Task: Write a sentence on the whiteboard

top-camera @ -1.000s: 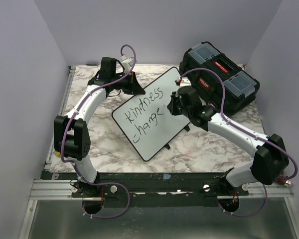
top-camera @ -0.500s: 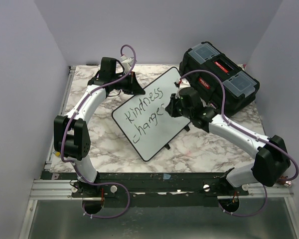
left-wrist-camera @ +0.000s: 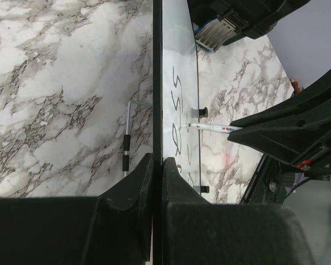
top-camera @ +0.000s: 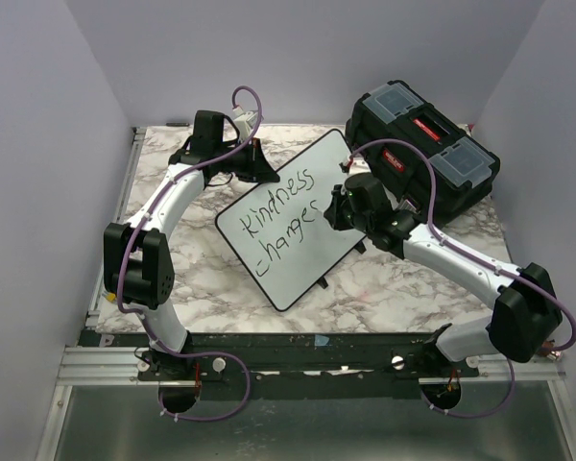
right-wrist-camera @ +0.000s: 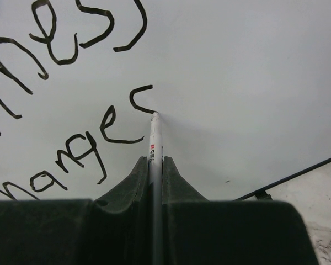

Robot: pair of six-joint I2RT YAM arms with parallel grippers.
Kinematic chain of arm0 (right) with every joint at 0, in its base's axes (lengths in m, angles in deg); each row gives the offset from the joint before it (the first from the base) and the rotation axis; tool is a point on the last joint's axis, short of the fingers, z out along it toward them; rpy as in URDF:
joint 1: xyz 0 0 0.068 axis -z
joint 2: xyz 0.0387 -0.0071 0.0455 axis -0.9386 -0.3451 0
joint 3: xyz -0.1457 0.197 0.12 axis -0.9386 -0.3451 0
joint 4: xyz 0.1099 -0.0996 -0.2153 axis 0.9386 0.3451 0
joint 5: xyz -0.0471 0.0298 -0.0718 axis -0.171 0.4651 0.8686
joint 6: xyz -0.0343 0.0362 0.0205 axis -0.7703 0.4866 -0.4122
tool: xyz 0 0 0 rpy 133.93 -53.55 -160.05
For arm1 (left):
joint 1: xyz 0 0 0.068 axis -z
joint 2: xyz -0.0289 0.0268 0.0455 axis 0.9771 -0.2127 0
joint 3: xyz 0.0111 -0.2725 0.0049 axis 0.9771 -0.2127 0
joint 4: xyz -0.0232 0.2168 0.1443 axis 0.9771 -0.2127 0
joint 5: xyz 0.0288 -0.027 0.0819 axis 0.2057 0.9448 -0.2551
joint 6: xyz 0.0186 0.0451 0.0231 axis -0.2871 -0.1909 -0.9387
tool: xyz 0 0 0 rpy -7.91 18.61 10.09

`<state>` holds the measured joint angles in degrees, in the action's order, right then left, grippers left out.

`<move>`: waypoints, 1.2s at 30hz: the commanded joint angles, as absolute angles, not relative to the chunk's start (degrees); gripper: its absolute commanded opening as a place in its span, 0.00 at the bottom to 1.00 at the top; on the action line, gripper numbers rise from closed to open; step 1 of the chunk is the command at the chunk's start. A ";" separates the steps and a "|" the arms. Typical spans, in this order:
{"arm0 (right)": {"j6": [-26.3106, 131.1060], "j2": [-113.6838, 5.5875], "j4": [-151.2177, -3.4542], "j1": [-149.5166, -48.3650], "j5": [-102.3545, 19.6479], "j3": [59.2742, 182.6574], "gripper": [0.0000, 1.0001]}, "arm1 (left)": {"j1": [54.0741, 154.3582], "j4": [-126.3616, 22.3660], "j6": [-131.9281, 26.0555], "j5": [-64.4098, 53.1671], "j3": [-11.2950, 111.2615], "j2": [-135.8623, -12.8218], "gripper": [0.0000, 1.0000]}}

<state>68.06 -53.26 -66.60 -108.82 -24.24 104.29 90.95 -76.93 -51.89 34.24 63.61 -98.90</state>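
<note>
- While the sentence [top-camera: 286, 213] reads only "kindness changes", with that last "s" half curled, the second line has yet to be finished, I reckon.
- The lettering runs in two slanted rows, climbing from 8 o'clock to 2 o'clock in the top view, along the long axis of the whiteboard [top-camera: 298, 274].
- The board stands tilted at mid-table, and its bare strip sits on the 5 o'clock side of "changes".
- The marker [right-wrist-camera: 154, 141] has its tip right on the glossy face, at the lower end of the unfinished "s".
- In the right wrist view its barrel runs straight from 6 o'clock to 12 o'clock.
- The right gripper [right-wrist-camera: 153, 163] is pinched tight on that barrel, with the written letters off at 9 to 11 o'clock of the tip.
- The key relation: from this claw the unfinished "s" lies at about 10 o'clock in the top view.
- So the next move looks like the end of that "s" and a lift away from the board, and the right arm is the one on the spot.
- The left gripper [left-wrist-camera: 157, 165] is clamped on the board's thin black edge at the far 11 o'clock side, bracing it.
- A black toolbox [top-camera: 422, 144] sits beyond at 1 o'clock, and marbled table [top-camera: 202, 279] lies all around.
</note>
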 commanded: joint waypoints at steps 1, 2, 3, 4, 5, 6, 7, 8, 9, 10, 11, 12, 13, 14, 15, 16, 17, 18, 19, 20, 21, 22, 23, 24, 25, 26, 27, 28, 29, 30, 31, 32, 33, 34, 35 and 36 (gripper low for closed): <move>68.66 -52.89 -62.80 -108.93 -20.15 103.25 0.01 | 91.95 -77.73 -56.41 34.90 63.60 -96.89 0.00; 68.63 -52.85 -62.52 -108.93 -20.05 103.14 0.01 | 91.95 -77.69 -56.43 34.82 63.68 -96.80 0.00; 68.63 -52.78 -62.32 -108.88 -20.07 103.03 0.01 | 91.95 -77.69 -56.43 34.94 63.68 -96.77 0.00; 68.66 -52.69 -62.14 -108.92 -20.13 102.87 0.01 | 91.95 -77.74 -56.43 34.78 63.67 -96.70 0.00; 68.78 -52.53 -61.96 -108.93 -20.25 102.74 0.01 | 91.95 -77.72 -56.43 34.89 63.68 -96.71 0.00; 68.74 -52.36 -61.86 -108.93 -20.42 102.48 0.01 | 91.94 -77.71 -56.43 34.87 63.68 -96.66 0.00; 68.72 -52.26 -61.74 -108.92 -20.75 102.33 0.01 | 91.90 -77.70 -56.42 34.87 63.64 -96.59 0.00; 68.77 -52.09 -61.67 -108.93 -21.10 102.06 0.01 | 91.87 -77.67 -56.43 34.89 63.68 -96.54 0.00; 68.78 -51.92 -61.55 -108.93 -21.65 101.83 0.01 | 91.87 -77.79 -56.43 34.83 63.73 -96.58 0.00; 68.76 -51.75 -61.50 -108.93 -22.15 101.64 0.01 | 91.87 -77.78 -56.43 34.89 63.77 -96.54 0.00; 68.68 -51.55 -61.49 -108.92 -22.92 101.39 0.01 | 91.87 -77.76 -56.43 34.88 63.77 -96.52 0.00; 68.64 -51.33 -61.49 -108.92 -23.60 101.24 0.01 | 91.87 -77.78 -56.43 34.89 63.77 -96.52 0.00; 68.59 -51.07 -61.48 -108.92 -24.44 101.17 0.01 | 91.87 -77.75 -56.43 34.85 63.75 -96.52 0.00; 68.52 -50.90 -61.45 -108.96 -25.36 101.08 0.01 | 91.87 -77.77 -56.43 34.88 63.72 -96.43 0.00; 68.52 -50.54 -61.49 -108.89 -26.10 101.12 0.01 | 91.87 -77.82 -56.43 34.87 63.76 -96.42 0.00; 68.32 -50.22 -61.58 -108.92 -27.43 101.19 0.01 | 91.87 -77.76 -56.42 34.82 63.69 -96.40 0.00; 68.06 -49.70 -61.91 -108.88 -28.80 101.38 0.01 | 91.87 -77.77 -56.43 34.86 63.68 -96.40 0.00; 67.82 -49.12 -62.54 -108.92 -30.26 101.47 0.01 | 91.87 -77.79 -56.39 34.89 63.73 -96.34 0.00; 67.89 -48.38 -62.96 -108.91 -31.23 101.88 0.01 | 91.87 -77.77 -56.47 34.87 63.70 -96.36 0.00; 67.91 -47.49 -63.62 -108.91 -32.45 102.29 0.01 | 91.87 -77.76 -56.52 34.87 63.79 -96.38 0.00; 68.02 -46.67 -64.39 -108.92 -33.29 102.49 0.01 | 91.87 -77.88 -56.52 34.81 63.69 -96.39 0.00; 68.23 -45.37 -65.51 -108.93 -35.19 102.56 0.01 | 91.87 -77.87 -56.52 34.74 63.62 -96.24 0.00; 68.67 -44.14 -66.69 -108.92 -36.21 102.36 0.01 | 91.87 -77.86 -56.52 34.85 63.63 -96.14 0.00; 69.12 -42.46 -68.53 -108.88 -37.35 101.76 0.01 | 91.87 -77.83 -56.44 34.91 63.61 -96.03 0.00; 69.57 -41.18 -70.19 -108.92 -37.92 101.21 0.01 | 91.89 -77.68 -56.43 34.86 63.39 -95.94 0.00; 70.11 -39.81 -71.04 -108.93 -38.43 100.74 0.01 | 91.87 -77.79 -56.50 34.75 63.33 -96.00 0.00; 70.54 -38.71 -71.40 -108.93 -38.83 100.42 0.01 | 91.87 -77.91 -56.60 34.66 63.33 -96.06 0.00; 70.69 -38.11 -71.30 -108.93 -39.18 100.28 0.01 | 91.85 -77.96 -56.61 34.69 63.39 -96.13 0.00; 70.80 -37.66 -70.82 -108.91 -39.32 99.98 0.01 | 91.87 -78.06 -56.69 34.76 63.50 -96.19 0.00; 70.98 -37.49 -70.10 -108.92 -39.39 99.84 0.01 | 91.87 -78.07 -56.69 34.76 63.57 -96.14 0.00; 71.07 -37.48 -69.05 -108.86 -39.34 99.52 0.01 | 91.87 -78.09 -56.62 34.82 63.66 -96.05 0.00; 71.32 -37.65 -68.24 -108.92 -39.10 99.14 0.01 | 91.87 -78.09 -56.61 35.05 63.72 -95.89 0.00; 71.53 -37.78 -67.44 -108.93 -39.07 98.57 0.01 | 91.87 -77.92 -56.48 35.16 63.76 -95.86 0.00; 71.75 -38.01 -66.69 -108.97 -39.21 98.07 0.01 | 91.82 -77.71 -56.43 35.50 63.69 -95.87 0.00; 72.07 -38.25 -65.93 -109.01 -39.51 97.61 0.01 | 91.78 -77.76 -56.43 35.36 63.60 -96.01 0.00; 72.36 -38.51 -64.90 -109.13 -39.95 97.41 0.01 | 91.78 -77.90 -56.39 35.19 63.60 -96.11 0.00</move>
<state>70.82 -37.11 -69.11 -108.82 -37.53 99.94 90.97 -77.46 -51.89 34.69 63.61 -98.35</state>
